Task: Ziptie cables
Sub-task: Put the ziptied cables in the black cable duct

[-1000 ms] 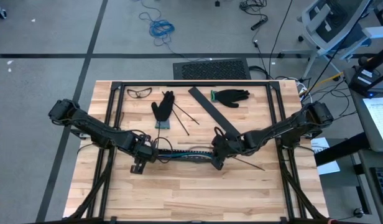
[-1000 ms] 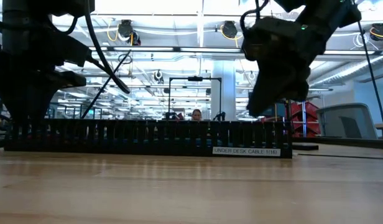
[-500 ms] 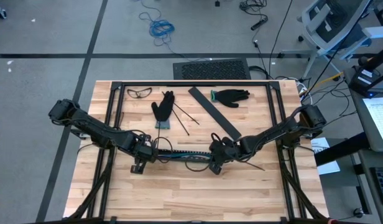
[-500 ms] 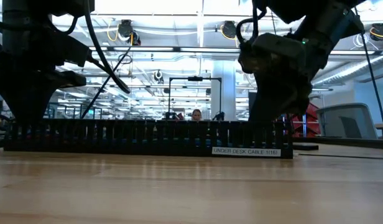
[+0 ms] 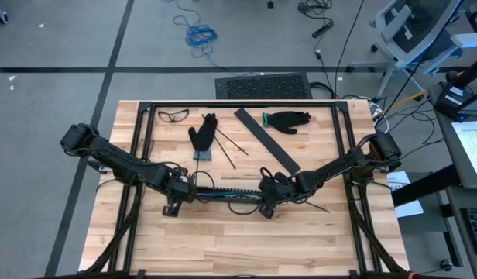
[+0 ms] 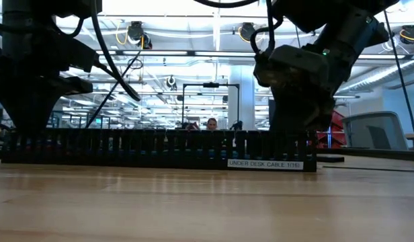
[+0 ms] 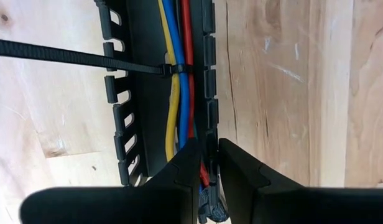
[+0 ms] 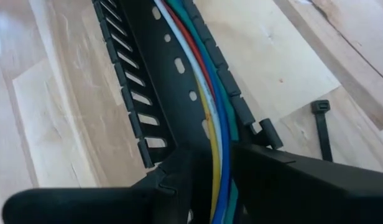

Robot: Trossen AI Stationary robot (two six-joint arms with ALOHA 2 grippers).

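1. Cables (image 7: 178, 93) lie in the slotted tray (image 8: 155, 81) mid-counter (image 5: 223, 248); my left fingers are at the tray's side wall, my right ones still apart around the bundle.
2. Risk: pulling apart drags wires out.
3. Ziptie (image 7: 73, 57) may slip, tail loose.

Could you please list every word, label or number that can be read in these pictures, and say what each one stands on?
"UNDER DESK CABLE 1(16)": white label on the black slotted strip, low view.
No other text can be read in any view.

Multicoloured cables (image 7: 179, 93) lying lengthwise in black slotted strip (image 7: 132, 93), zip-tied
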